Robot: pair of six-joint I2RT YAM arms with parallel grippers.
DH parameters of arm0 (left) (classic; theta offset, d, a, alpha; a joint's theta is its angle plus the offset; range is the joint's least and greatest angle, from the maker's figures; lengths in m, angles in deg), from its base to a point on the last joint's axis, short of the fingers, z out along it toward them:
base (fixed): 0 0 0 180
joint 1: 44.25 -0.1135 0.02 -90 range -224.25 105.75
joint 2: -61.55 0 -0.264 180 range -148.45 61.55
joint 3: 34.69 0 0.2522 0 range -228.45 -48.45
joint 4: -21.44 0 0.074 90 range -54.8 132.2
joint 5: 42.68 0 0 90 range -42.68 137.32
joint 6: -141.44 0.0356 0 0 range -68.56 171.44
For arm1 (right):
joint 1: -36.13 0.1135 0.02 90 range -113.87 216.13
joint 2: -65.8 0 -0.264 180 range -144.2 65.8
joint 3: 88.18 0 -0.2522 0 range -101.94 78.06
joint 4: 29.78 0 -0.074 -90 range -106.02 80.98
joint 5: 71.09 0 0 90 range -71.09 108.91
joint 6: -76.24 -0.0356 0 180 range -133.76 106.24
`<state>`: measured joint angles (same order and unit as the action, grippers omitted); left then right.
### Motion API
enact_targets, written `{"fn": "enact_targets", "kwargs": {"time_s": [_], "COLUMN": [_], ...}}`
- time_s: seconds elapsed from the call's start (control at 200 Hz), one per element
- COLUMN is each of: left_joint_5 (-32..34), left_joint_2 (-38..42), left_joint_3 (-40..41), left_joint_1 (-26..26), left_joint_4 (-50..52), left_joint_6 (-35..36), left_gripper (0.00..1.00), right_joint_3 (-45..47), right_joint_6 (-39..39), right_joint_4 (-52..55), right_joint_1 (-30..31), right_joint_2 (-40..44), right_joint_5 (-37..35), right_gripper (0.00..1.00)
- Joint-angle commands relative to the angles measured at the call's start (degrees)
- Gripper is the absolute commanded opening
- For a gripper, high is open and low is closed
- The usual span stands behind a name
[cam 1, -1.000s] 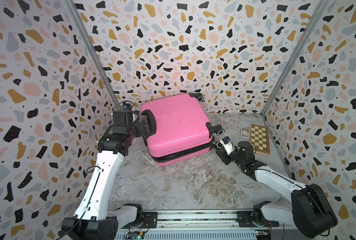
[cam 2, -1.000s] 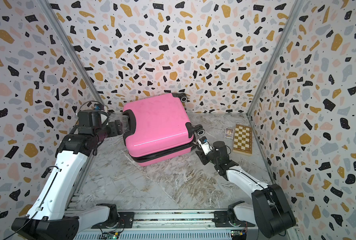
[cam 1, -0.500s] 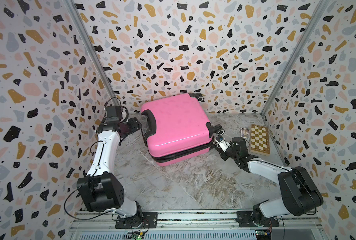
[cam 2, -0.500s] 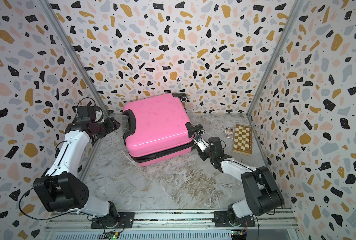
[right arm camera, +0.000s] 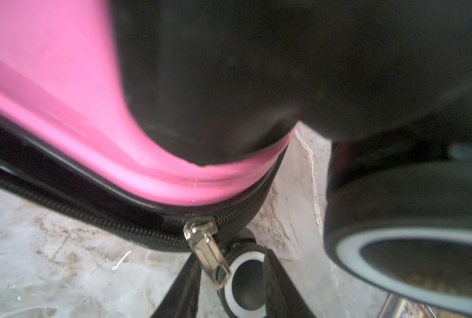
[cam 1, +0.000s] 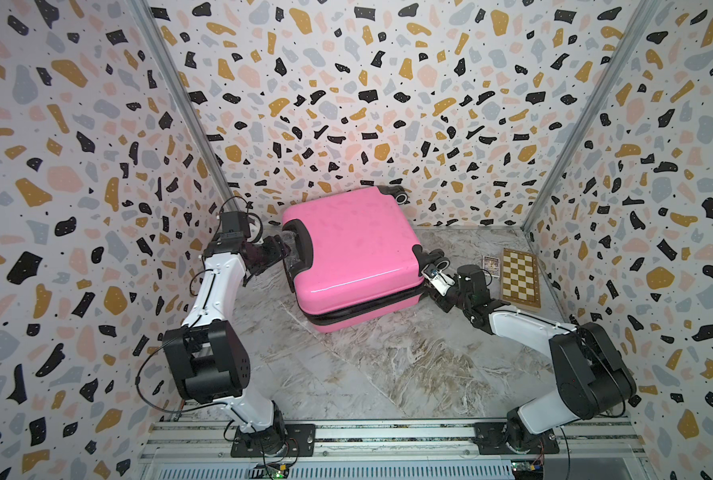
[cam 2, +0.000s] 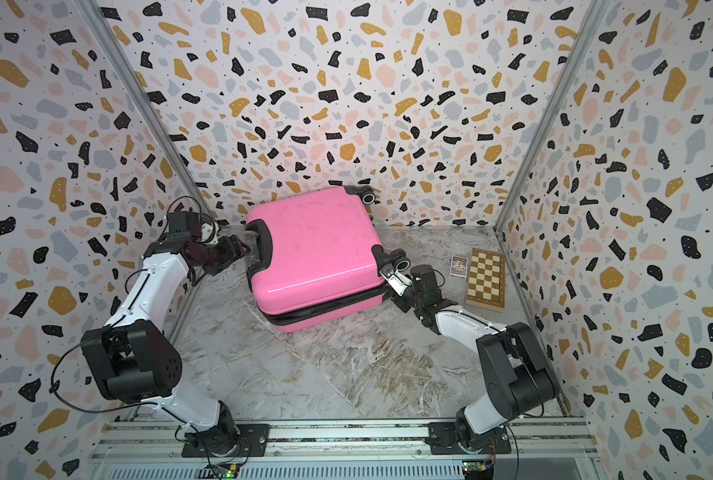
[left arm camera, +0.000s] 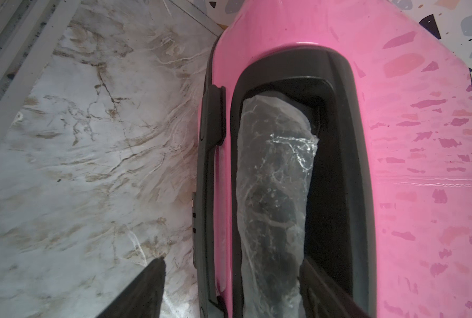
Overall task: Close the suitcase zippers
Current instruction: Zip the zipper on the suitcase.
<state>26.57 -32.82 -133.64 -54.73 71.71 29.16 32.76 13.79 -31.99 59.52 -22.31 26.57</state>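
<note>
- Lying flat on the marble worktop (cam 1: 388, 374) close to the back wall, the suitcase (cam 1: 355, 253) has one pink shell up and its wheels toward the right arm. This leaves the seam free on the near side.
- The zippers (cam 1: 363, 309) form a black band round that seam. Along the near edge the band shows as a broad dark strip, but I judge that stretch already drawn shut.
- A metallic pull (right arm camera: 207, 250) hangs from its slider at the rounded corner, just beside a small wheel (right arm camera: 246, 280). It dangles loose, so nothing grips it.
- The right hand (cam 1: 429, 291) sits low at that corner with its fingers (right arm camera: 182, 289) apart and the pull's tip between them. It seems lined up to pinch the tab and draw it along the band.
- The left hand (cam 1: 283, 252) is at the opposite end. Its fingers (left arm camera: 146, 291) stand wide apart on either side of the plastic-wrapped handle (left arm camera: 273, 192), one over the worktop and one in the handle recess. I cannot tell whether they touch it. Bracing there would likely keep the light case from sliding when the zipper is pulled.
- The chessboard (cam 1: 520, 279) and a small card (cam 1: 490, 266) lie well clear, beyond the right arm.
</note>
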Motion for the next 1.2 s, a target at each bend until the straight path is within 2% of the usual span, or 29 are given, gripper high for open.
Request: {"fn": "enact_targets", "kwargs": {"time_s": [0.0, 0.401, 0.586, 0.857, 0.977, 1.122, 1.193], "left_joint_5": [-1.9, -3.9, -3.1, -2.0, -4.6, -6.3, -6.2], "left_joint_2": [-0.6, -4.8, -5.2, -6.6, -7.6, -7.1, -5.5], "left_joint_3": [-1.8, -4.1, -4.7, -4.8, -5.3, -4.6, -3.4], "left_joint_1": [0.0, 0.3, 0.5, 0.8, 1.1, 1.7, 1.8], "left_joint_4": [-1.8, 2.0, 2.8, 2.7, 2.0, 0.0, -2.2], "left_joint_6": [0.4, 3.7, 4.8, 3.7, 3.0, 0.7, -1.7], "left_gripper": [0.75, 0.69, 0.66, 0.54, 0.42, 0.17, 0.09], "right_joint_3": [-3.7, -3.8, -3.2, -1.9, -1.7, -1.5, -1.5], "right_joint_6": [2.0, 4.0, 3.9, 1.6, 0.7, 0.6, 0.1], "right_joint_4": [1.7, 3.4, 5.2, 6.9, 7.9, 10.6, 11.7], "right_joint_1": [1.9, 3.2, 3.7, 4.9, 5.2, 6.6, 7.6], "right_joint_2": [-2.5, -1.6, 0.2, 2.5, 3.7, 5.0, 5.8], "right_joint_5": [-0.2, -1.4, 0.5, 2.8, 4.3, 7.6, 9.1], "right_gripper": [0.35, 0.00, 0.00, 0.00, 0.00, 0.00, 0.00]}}
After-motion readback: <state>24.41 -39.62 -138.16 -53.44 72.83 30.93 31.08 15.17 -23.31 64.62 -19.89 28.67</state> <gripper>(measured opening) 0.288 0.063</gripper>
